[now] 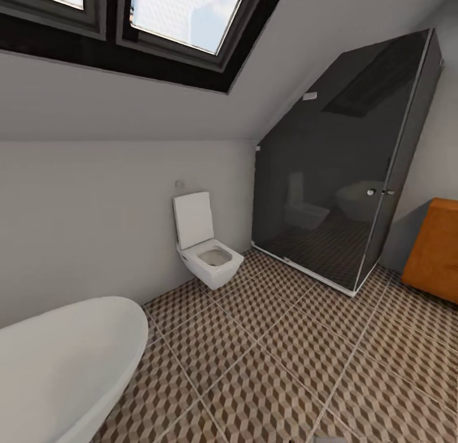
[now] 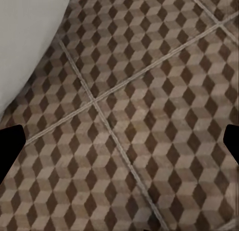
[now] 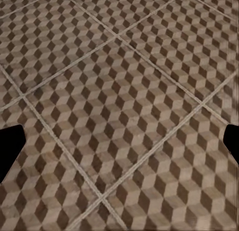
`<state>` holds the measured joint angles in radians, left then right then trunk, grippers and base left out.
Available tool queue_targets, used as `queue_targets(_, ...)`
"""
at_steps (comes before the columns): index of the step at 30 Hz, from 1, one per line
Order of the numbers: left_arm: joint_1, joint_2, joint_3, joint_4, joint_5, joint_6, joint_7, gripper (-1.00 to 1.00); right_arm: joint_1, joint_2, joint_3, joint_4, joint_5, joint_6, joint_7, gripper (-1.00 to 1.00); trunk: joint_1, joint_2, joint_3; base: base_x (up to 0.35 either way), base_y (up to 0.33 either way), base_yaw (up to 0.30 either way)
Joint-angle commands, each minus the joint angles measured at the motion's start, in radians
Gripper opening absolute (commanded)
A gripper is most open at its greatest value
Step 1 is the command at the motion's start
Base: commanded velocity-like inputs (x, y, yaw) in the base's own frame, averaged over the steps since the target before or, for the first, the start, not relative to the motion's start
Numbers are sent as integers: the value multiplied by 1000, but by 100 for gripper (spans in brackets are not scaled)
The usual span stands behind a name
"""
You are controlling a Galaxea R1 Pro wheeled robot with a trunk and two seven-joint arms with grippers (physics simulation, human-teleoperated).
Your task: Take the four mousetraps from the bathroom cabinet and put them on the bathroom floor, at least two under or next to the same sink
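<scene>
Robot in transit; cabinet [image 1: 437,249] far right. Swing toward it, skirt bathtub [image 1: 60,366]. Both jaws wide apart, empty.

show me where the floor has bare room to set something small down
The widest bare patch of cube-patterned tile floor runs between the white oval bathtub, the white wall-hung toilet and the dark glass shower enclosure. A narrower strip lies between the shower's corner and the orange-brown wooden cabinet. It is tightest along the bathtub's rim.
</scene>
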<state>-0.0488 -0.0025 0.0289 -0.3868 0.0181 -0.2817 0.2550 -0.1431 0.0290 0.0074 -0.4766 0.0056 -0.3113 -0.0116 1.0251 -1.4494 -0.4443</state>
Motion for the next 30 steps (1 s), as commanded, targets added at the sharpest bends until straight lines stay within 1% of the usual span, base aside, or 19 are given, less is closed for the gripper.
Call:
queue_targets(1,0,0,2,0,2,-4,0,100,-1,0,1,1,0,-3,-1,100,0,-1,-1,0,0,-293)
queue_targets(30,0,-4,2,11,2,-4,0,100,-1,2,1,1,0,-3,-1,100,0,-1,-1,0,0,-293)
